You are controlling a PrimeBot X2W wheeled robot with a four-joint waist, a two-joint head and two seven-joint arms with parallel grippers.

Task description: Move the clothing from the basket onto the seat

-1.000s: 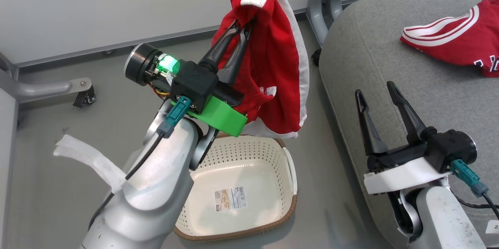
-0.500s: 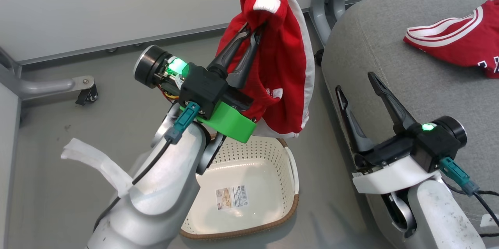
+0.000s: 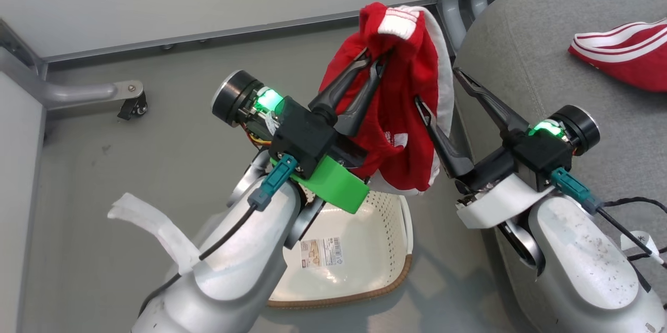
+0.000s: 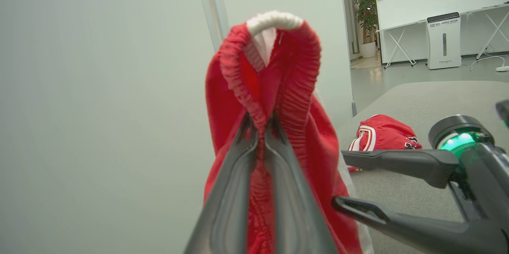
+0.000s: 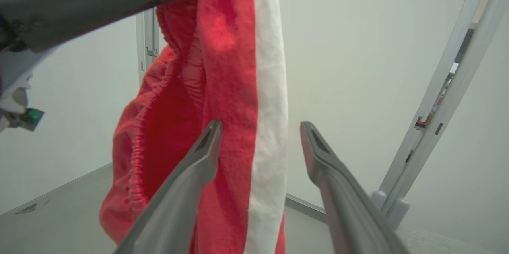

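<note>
Head view: left claw (image 3: 374, 57) clenched on red shorts (image 3: 401, 109), right claw (image 3: 436, 85) spread beside them.

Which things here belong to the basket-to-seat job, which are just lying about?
Job: red shorts, clamped in left gripper; right gripper, open; other red garment on the seat; basket.
Lying about: wheeled metal leg; potted plant; white floor unit.

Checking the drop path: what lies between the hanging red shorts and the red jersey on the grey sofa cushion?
The open right pincer, then bare grey fabric sofa cushion, as the head view shows.
</note>
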